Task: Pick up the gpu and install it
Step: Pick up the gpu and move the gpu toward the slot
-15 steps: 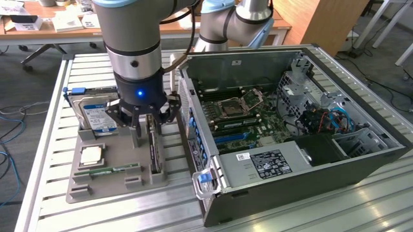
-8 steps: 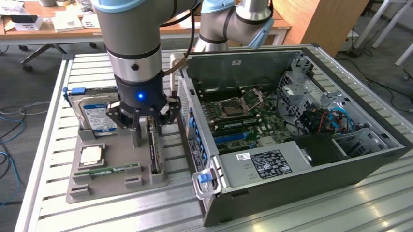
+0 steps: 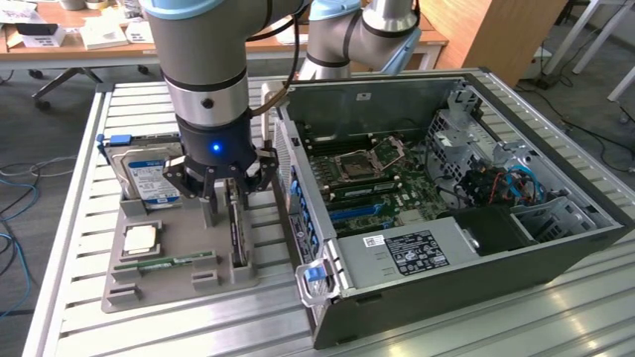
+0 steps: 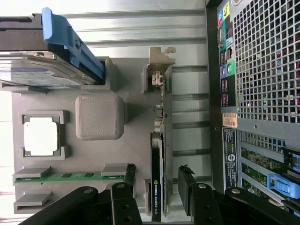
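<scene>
The gpu is a thin black card standing on its edge in a slot of the grey parts tray, with its pale metal bracket at one end. In the exterior view the gpu sits at the tray's side nearest the computer case. My gripper hangs over the card's middle. It is open, with one black finger on each side of the card and a small gap on both sides. In the exterior view the gripper is low over the tray, and nothing is held.
The tray also carries a silver hard drive in a blue-handled carrier, a CPU, a green RAM stick and a raised grey block. The open computer case lies at the exterior view's right, motherboard exposed.
</scene>
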`<state>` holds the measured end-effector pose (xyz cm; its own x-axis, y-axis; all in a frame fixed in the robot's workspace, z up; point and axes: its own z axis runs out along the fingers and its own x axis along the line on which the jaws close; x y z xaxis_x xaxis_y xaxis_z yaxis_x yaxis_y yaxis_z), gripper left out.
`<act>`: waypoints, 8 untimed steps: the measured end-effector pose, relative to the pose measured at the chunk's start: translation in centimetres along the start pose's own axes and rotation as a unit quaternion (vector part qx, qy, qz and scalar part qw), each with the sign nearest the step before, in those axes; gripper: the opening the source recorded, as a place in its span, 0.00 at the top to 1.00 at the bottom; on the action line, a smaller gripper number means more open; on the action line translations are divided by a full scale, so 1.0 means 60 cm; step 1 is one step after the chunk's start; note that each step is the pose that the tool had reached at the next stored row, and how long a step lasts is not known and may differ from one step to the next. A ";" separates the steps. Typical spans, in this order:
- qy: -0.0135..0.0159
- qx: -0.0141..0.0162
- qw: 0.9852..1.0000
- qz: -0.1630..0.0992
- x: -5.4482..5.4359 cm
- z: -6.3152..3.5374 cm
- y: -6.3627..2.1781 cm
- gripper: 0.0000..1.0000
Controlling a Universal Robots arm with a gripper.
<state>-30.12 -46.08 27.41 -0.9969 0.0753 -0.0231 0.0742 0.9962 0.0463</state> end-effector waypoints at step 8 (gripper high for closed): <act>0.000 0.000 1.000 0.000 0.000 0.000 0.000 0.51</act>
<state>-30.12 -46.08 27.40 -0.9969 0.0753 -0.0231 0.0742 0.9962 0.0462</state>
